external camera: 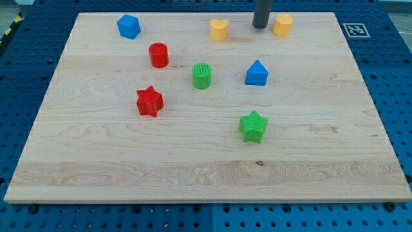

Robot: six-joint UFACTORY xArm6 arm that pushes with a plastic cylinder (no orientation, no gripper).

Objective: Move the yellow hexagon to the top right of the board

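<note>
The yellow hexagon (282,25) sits near the view's top edge of the wooden board (206,161), right of centre. My tip (260,26) stands just to the hexagon's left, a small gap apart. A yellow heart-shaped block (219,29) lies further left of the tip. The rod comes down from the view's top.
A blue block (129,26) is at the top left, and a red cylinder (158,55) below it. A green cylinder (201,75) and a blue block (256,73) sit mid-board. A red star (150,101) and a green star (253,125) lie lower. A tag marker (355,29) is at the top right corner.
</note>
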